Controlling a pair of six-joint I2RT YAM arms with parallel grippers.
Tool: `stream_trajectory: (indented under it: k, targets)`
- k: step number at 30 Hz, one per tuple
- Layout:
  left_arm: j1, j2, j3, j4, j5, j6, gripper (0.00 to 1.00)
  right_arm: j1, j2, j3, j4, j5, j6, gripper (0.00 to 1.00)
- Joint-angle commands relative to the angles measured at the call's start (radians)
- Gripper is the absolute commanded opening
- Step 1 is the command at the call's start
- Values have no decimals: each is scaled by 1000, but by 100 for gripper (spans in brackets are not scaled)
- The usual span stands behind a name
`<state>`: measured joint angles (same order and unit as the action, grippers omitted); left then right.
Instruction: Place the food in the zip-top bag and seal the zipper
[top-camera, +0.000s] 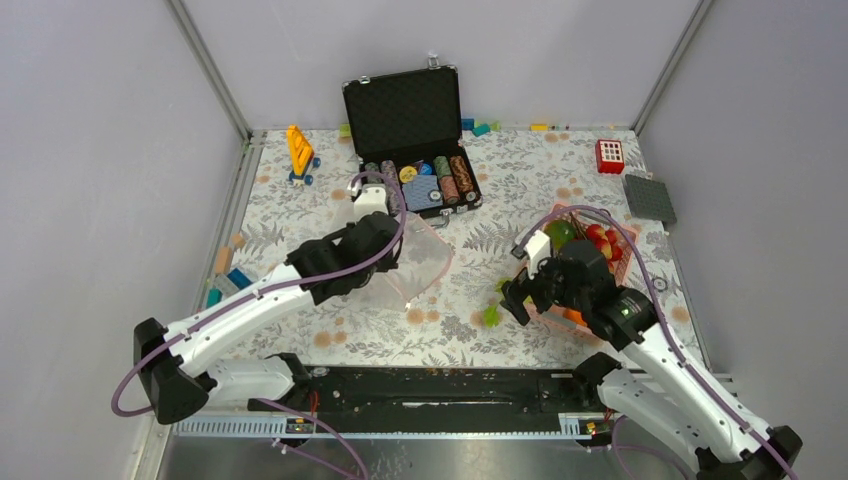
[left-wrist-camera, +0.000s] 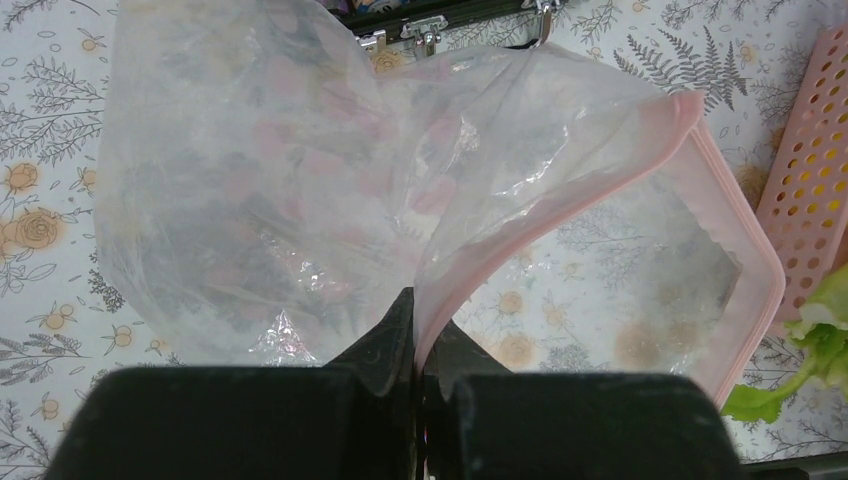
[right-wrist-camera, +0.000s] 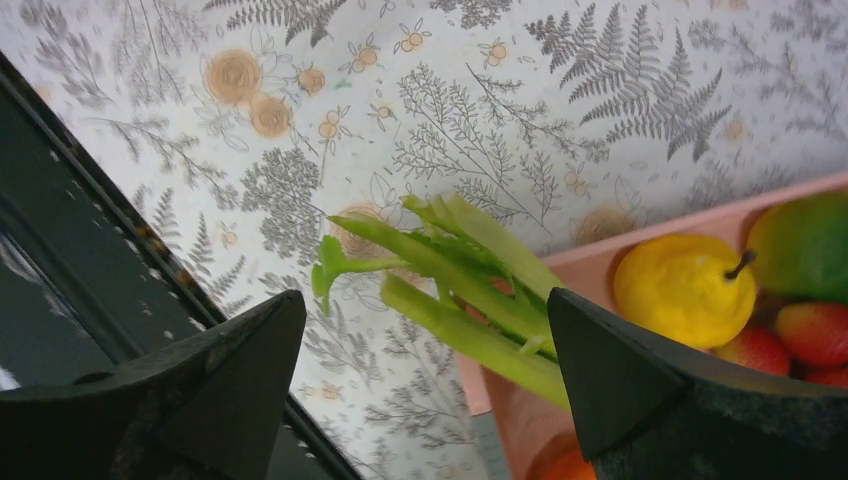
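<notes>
While my left fingers (left-wrist-camera: 385, 345) clamp the bag's (left-wrist-camera: 250, 180) zipper (left-wrist-camera: 560, 215), my right fingers (right-wrist-camera: 620, 380) hang apart over the celery (right-wrist-camera: 480, 300). It overhangs the basket (right-wrist-camera: 700, 205).

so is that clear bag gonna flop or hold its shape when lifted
Probably floppy: the zip-top bag sags and creases where the left pincer pinches it. Its pink zipper bows open, so the mouth may hold some shape. Its glossy surface is likely slippery.

Plain grey walls (top-camera: 90, 150), alu corner posts (top-camera: 210, 70), fern-print tablecloth (top-camera: 470, 260), even light thru-out.
</notes>
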<state>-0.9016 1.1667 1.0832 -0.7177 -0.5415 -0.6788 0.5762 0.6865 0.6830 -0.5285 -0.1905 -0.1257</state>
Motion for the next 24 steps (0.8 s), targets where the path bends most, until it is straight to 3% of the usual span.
stream_trajectory:
  k: [1, 6, 10, 15, 24]
  targets:
    - [5, -20, -9, 12, 10, 25, 0, 6, 75, 45, -3, -72, -380, 100]
    - [7, -50, -35, 37, 10, 41, 0, 75, 177, 92, -120, 58, -392, 100]
    - [7, -72, -51, 42, 16, 48, 0, 172, 239, 83, -171, 257, -360, 100]
    - [8, -98, -83, 81, 57, 64, 0, 210, 268, 57, -67, 438, -360, 100]
    - [9, -114, -94, 79, 58, 64, 0, 211, 367, 21, 89, 413, -458, 97]
